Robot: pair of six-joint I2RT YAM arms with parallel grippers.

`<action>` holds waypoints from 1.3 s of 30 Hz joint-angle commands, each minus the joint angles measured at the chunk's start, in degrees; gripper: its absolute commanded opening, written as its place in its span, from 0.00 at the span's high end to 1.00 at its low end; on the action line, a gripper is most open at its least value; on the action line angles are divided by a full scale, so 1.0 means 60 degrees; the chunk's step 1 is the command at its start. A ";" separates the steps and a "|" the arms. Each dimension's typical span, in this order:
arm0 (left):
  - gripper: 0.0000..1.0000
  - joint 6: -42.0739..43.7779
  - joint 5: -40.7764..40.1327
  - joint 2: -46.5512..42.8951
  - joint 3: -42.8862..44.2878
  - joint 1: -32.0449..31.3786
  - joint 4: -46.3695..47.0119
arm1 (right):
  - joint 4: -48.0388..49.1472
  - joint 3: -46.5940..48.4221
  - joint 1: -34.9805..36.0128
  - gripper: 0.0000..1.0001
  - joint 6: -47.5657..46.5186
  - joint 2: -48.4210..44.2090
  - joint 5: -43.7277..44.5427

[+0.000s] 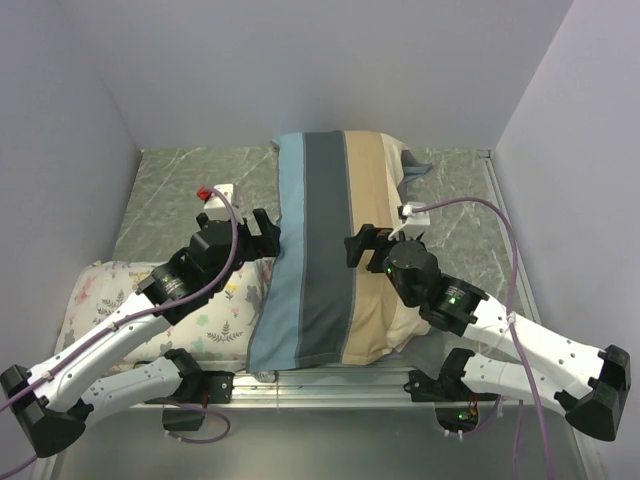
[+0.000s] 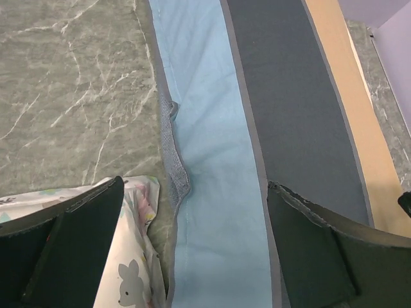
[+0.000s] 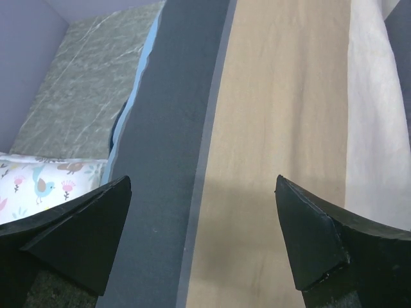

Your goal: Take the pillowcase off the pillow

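The striped pillowcase (image 1: 325, 250) is off the pillow and lies lengthwise in the middle of the table, with light-blue, dark-grey and tan stripes. A grey-blue flap of it (image 1: 416, 166) sticks out at the far right corner. The case's white cloth shows only as a strip along the right edge (image 3: 380, 122) and near the front right (image 1: 412, 322). My left gripper (image 1: 264, 236) is open and empty above the light-blue stripe (image 2: 218, 128) at the case's left edge; it shows in its wrist view (image 2: 196, 187). My right gripper (image 1: 358, 244) is open and empty over the grey and tan stripes (image 3: 203, 184).
The floral-print pillow (image 1: 110, 290) lies at the left, close beside the pillowcase's left edge (image 2: 128, 256). The marbled grey table top (image 1: 180, 190) is enclosed by pale walls at the left, back and right. A metal rail (image 1: 330, 385) runs along the near edge.
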 commanded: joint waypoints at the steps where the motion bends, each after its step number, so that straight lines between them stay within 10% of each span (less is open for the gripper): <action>1: 0.01 -0.0315 -0.0228 0.0018 0.0188 -0.0001 0.0020 | -0.0119 0.0250 0.0023 0.00 -0.0227 -0.0245 0.0254; 20: 0.01 -0.1429 0.0884 0.0999 -0.1160 -0.0016 0.0897 | -0.2097 0.0776 0.0315 0.02 -0.0740 0.0252 -0.0405; 39: 0.01 -0.1913 0.2407 0.2537 -0.1072 0.2180 0.2743 | -0.2843 0.3136 0.2923 0.00 -0.0843 0.4982 0.2172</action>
